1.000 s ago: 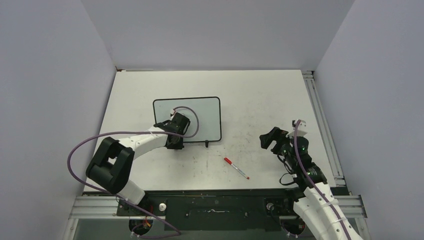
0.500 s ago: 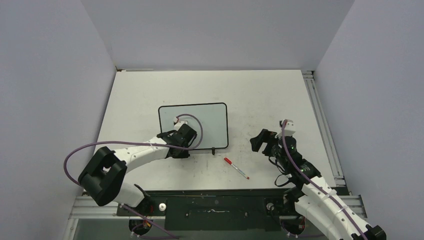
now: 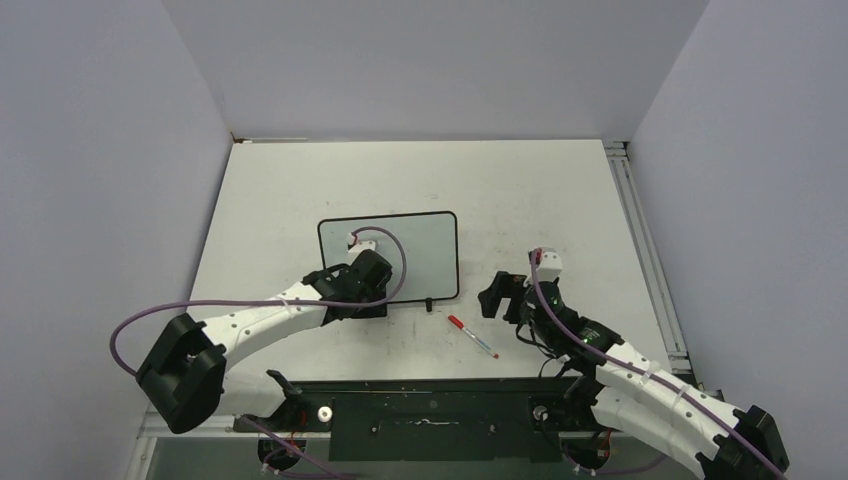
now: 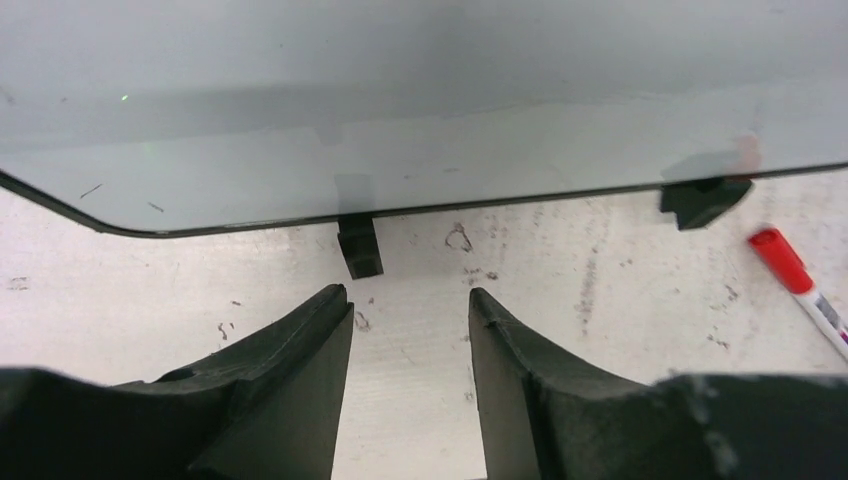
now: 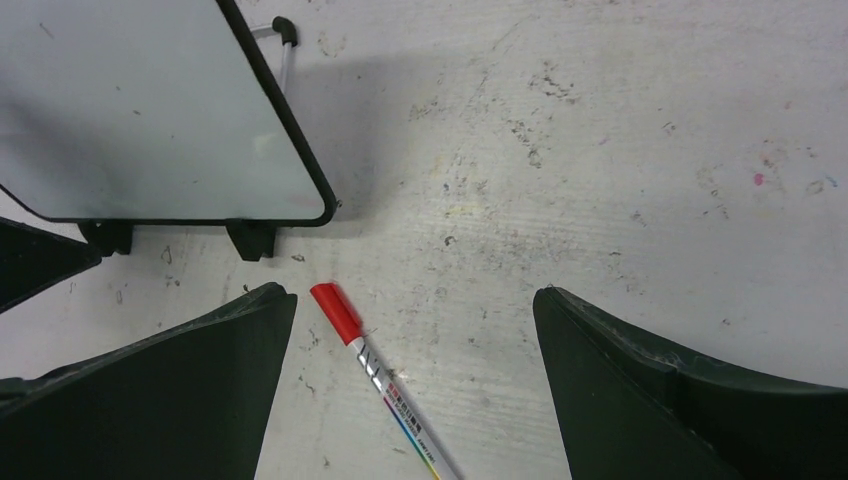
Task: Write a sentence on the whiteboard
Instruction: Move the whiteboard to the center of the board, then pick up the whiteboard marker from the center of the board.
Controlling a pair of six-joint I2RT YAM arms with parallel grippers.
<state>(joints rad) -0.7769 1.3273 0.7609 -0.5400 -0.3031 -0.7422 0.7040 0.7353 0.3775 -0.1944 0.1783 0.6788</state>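
In the top view the left arm's wrist covers the near-left corner of the whiteboard (image 3: 430, 245), and of its feet we make out just one there. The left wrist view cuts off the board's far part. The right wrist view cuts off its left part. The marker (image 5: 380, 378) runs out of the bottom edge of that view, and the print on its barrel is too small to read. A black shape at the left edge of the same view is cropped, and we cannot tell what it is.

The whiteboard stands propped at a slant on the table (image 3: 520, 190), a little left of centre. Its face is plain grey-white with a few small dark specks.

The left gripper (image 4: 408, 300) sits at the board's near edge. Its jaws are parted to a moderate gap with bare table between them, and it grips nothing. One black foot (image 4: 360, 250) of the board lies just ahead of its fingertips, apart from them.

The right gripper (image 5: 412, 292) is spread wide and empty. From its wrist camera the red-capped marker lies on the table between the two fingers. In the top view the gripper is near the marker but apart from it.
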